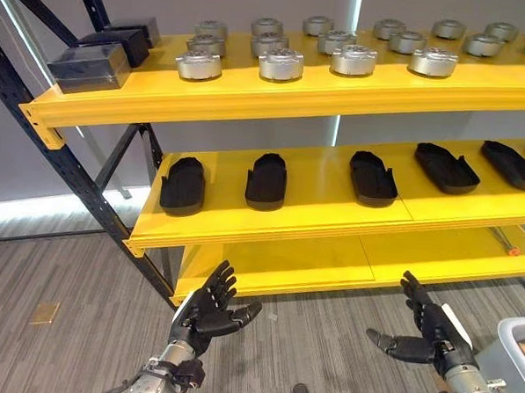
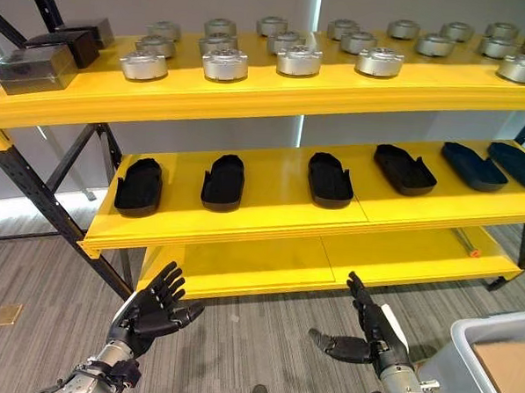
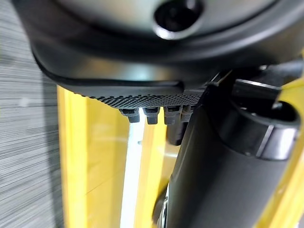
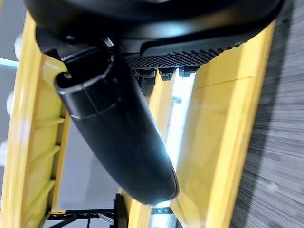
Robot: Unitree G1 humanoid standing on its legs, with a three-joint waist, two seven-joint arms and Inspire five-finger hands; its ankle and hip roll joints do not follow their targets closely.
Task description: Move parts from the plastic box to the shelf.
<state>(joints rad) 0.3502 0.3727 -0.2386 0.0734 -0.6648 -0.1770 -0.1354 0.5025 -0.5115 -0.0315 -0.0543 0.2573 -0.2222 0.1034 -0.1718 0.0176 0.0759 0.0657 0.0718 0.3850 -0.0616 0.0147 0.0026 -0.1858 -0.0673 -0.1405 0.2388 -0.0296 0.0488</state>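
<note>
A yellow shelf with dark uprights stands in front of me. Its middle board carries several black oval parts. The top board holds several round silver parts and dark blocks at its left end. A grey plastic box shows at the lower right with a brown sheet inside. My left hand is raised low before the bottom board, fingers spread, holding nothing. My right hand hangs beside the box, fingers straight and thumb out, empty.
The bottom board lies bare except for a small orange-tipped tool at its right. Grey wood-grain floor spreads before the shelf, with a small tan patch at the left.
</note>
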